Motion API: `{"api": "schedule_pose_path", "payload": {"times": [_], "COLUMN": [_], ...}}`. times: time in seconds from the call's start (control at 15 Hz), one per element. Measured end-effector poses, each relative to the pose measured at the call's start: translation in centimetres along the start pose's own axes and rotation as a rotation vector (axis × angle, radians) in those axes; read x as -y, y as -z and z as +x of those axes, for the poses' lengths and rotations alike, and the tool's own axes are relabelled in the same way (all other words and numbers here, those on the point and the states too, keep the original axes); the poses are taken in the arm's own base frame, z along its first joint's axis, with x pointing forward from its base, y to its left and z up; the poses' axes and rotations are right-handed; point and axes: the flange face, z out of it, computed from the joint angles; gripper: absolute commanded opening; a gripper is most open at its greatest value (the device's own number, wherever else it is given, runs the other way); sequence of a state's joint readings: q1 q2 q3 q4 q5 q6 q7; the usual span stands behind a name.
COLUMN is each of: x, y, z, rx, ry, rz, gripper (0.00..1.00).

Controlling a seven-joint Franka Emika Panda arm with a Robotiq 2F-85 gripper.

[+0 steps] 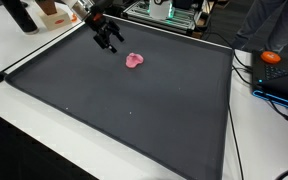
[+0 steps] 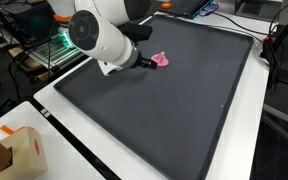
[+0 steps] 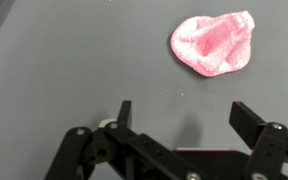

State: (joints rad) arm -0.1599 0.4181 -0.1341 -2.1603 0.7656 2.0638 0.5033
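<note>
Holds the tool (image 3: pixel 184 115) released, empty, left of the pink cloth (image 3: pixel 214 45). Risks pinching bare mat (image 3: pixel 44 60) if lowered straight.

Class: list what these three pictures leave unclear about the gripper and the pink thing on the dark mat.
1. Pink lump: small in both exterior views; whether it is cloth or a toy is unclear.
2. Gripper: in an exterior view the white arm hides most of it.
3. Height of its fingertips above the dark mat: no view settles it.

Pink crumpled cloth (image 3: pixel 213 45) — lying loose on dark mat (image 3: pixel 64 60).
</note>
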Motion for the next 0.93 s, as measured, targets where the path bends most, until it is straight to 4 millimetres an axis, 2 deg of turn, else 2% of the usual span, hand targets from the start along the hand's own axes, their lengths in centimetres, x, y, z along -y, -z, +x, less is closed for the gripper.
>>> {"api": "schedule_pose_path", "payload": {"times": [0.4, 0.93], "x": [2.1, 7.6], "y": [0.1, -0.5], "z": [0.2, -1.9], "rx": [-0.016, -0.036], "ry": [0.04, 0.229], "rz": [-0.018, -0.209], "gripper": [1.0, 1.0]}}
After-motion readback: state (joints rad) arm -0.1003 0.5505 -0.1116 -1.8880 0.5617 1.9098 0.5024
